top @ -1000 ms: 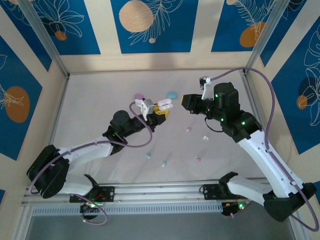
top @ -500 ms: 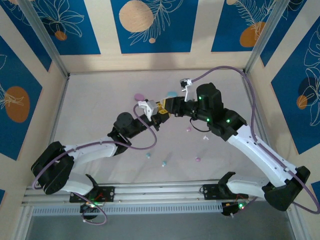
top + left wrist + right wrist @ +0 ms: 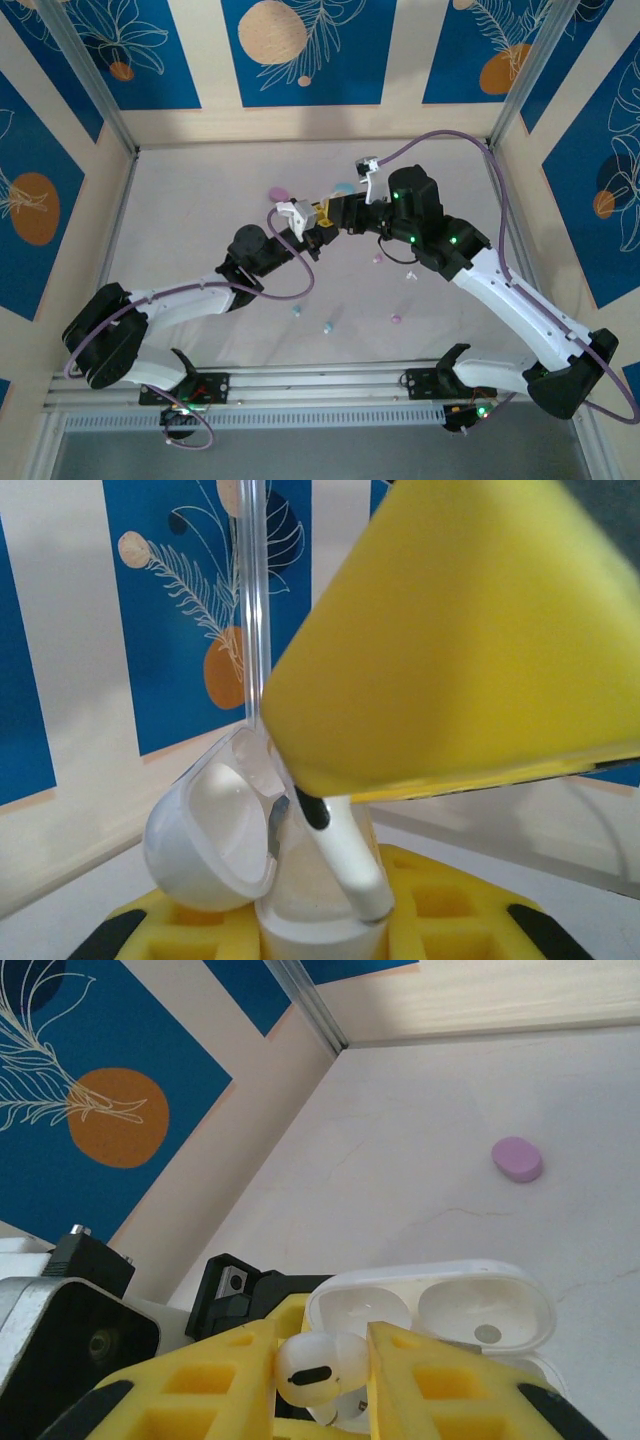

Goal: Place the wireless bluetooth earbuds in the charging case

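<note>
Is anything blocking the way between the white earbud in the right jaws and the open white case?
Nothing visible does. The white earbud has its stem tip right at the mouth of the white case, and the lid is swung aside.

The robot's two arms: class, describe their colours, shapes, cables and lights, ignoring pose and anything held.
The left arm and right arm have white links joined by black, rounded joints. A purple cable loops along each. Green lights glow on the right arm's joints. The right gripper's fingers are yellow, with square recesses and black oval marks.
</note>
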Tool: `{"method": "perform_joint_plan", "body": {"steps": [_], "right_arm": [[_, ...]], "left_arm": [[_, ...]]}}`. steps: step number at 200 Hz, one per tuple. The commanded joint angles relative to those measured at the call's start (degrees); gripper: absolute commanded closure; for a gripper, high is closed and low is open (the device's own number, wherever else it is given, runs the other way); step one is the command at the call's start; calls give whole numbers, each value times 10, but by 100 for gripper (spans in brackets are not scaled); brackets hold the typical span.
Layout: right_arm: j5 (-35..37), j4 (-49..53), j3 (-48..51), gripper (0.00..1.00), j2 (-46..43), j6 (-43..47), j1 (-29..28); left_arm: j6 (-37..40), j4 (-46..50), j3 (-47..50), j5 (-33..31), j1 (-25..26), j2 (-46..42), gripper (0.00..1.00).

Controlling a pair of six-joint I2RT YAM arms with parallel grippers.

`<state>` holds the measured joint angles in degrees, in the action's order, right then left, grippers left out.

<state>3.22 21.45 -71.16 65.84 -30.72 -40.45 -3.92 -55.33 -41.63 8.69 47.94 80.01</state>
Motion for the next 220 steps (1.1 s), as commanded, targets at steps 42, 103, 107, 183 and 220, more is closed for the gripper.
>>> {"method": "perform_joint_plan", "body": {"steps": [42,103,107,183,220], "right_arm": [[25,9,-5,72,0,3,-4],[26,-4,-22,72,10,8,-4],[26,-1,-23,72,12,10,-4],[9,62,-24,71,20,52,-11],[5,90,-33,69,22,68,-11]], "left_arm": [[3,-41,-21,23,7,-3,86],[2,-38,-21,25,8,-5,86],[2,-40,-21,23,8,-5,86],[-4,-69,-14,-1,9,-9,86],[-1,-77,-11,-13,8,-12,86]]}}
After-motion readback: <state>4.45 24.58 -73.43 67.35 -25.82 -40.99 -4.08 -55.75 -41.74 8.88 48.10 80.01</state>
